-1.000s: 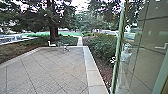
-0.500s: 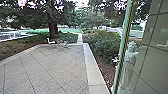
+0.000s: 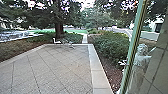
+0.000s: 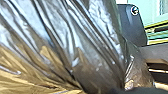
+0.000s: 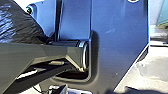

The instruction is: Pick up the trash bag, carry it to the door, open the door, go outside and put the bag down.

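Note:
Shiny, creased dark plastic of the trash bag (image 4: 75, 42) spreads across much of the left wrist view, tinted brown along its lower part. Part of the same bag (image 5: 15, 23) shows at the upper left corner of the right wrist view, beside the robot's dark body plate. How the bag is held cannot be made out. In the head view, the green-edged frame of a glass door or panel (image 3: 133, 47) rises at the right.
A paved patio (image 3: 57, 67) stretches ahead, bordered by a pale stone edge (image 3: 98, 72). Bushes (image 3: 112, 46) grow to its right. A white chair (image 3: 57, 42) stands at the far end near a tree (image 3: 59, 27). A pale statue (image 3: 140, 65) is at the right.
The head camera's view has shifted, with the green-edged frame now farther right and more of the statue showing. The patio scene has also slid somewhat to the right.

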